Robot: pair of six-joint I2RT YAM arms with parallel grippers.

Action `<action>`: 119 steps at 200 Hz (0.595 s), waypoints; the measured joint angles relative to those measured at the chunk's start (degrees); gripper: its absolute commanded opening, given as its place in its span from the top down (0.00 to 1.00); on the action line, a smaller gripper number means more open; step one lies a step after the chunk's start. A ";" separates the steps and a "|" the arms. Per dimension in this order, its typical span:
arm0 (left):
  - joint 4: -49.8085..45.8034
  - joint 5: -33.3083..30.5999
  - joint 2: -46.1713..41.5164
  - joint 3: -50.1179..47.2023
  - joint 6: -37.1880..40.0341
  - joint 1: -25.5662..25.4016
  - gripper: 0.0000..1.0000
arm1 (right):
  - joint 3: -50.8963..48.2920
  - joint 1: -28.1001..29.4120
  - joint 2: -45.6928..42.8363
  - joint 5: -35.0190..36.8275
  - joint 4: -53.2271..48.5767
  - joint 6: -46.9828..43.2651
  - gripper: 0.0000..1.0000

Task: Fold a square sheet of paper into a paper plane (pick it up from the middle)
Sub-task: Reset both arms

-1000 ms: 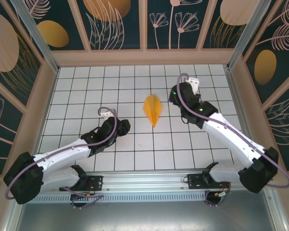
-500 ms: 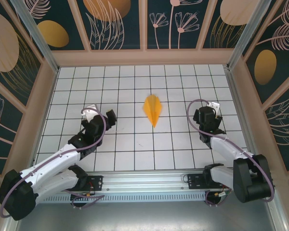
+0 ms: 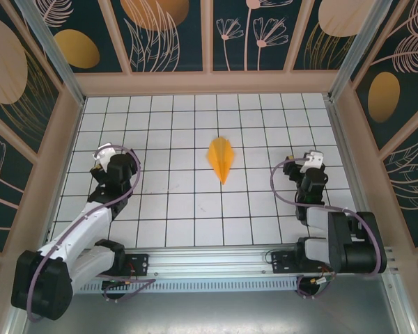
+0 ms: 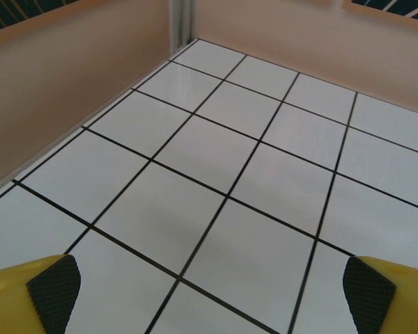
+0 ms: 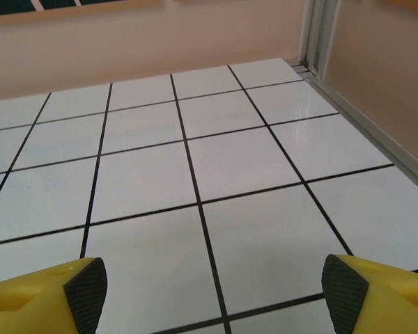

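You have one white grid-tiled table (image 3: 195,209) with two arms over it: the left arm (image 3: 83,229) bent along the left side, the right arm (image 3: 334,226) folded at the right. One orange paper plane (image 3: 221,158) lies flat mid-table between them, narrow tip toward the bases, well apart from both. Your left gripper (image 4: 209,285) and right gripper (image 5: 216,289) each stand wide open over bare tiles, holding nothing.

A white tabletop (image 3: 181,132) ruled with black grid lines sits inside pale beige walls (image 3: 209,83). Dark teal panels (image 3: 171,35) with gold and cream plant motifs rise above. A silver metal rail (image 3: 209,263) runs along the near edge.
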 measured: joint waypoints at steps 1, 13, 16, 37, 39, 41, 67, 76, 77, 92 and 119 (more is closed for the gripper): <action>0.09 0.02 0.02 -0.04 0.02 0.09 0.01 | 0.02 -0.09 0.09 -0.11 0.13 -0.02 0.17; 1.44 0.09 0.26 -0.74 0.87 1.84 0.01 | 0.50 -1.14 2.23 -1.99 2.12 0.00 0.17; 1.92 0.17 0.35 -0.92 1.16 2.27 0.01 | 0.63 -1.27 2.67 -2.36 2.49 0.02 0.17; 5.84 0.81 1.44 -1.99 3.26 4.83 0.01 | 1.40 -1.60 9.60 -5.81 9.60 0.00 0.17; 6.32 0.83 1.62 -2.14 3.52 5.07 0.02 | 1.53 -1.57 10.71 -6.03 10.38 -0.02 0.17; 6.86 0.85 1.75 -2.32 3.74 5.27 0.02 | 1.55 -1.60 11.30 -6.27 10.95 -0.02 0.17; 15.06 0.85 3.43 -5.73 8.02 6.38 0.01 | 2.86 -1.57 15.47 -7.17 11.10 0.20 0.01; 19.74 0.85 3.85 -7.93 10.03 6.47 0.01 | 2.89 -1.57 15.47 -7.19 11.91 -0.07 0.01; 20.13 0.85 3.91 -8.13 10.27 6.49 0.01 | 2.89 -1.57 15.47 -7.17 11.98 0.04 0.01; 28.61 1.44 5.97 -12.07 13.90 6.99 0.02 | 2.95 -1.57 15.47 -6.95 12.83 0.00 0.01; 39.21 4.83 14.60 -13.75 18.16 7.82 0.01 | 2.97 -1.51 15.47 -6.71 13.40 0.02 0.01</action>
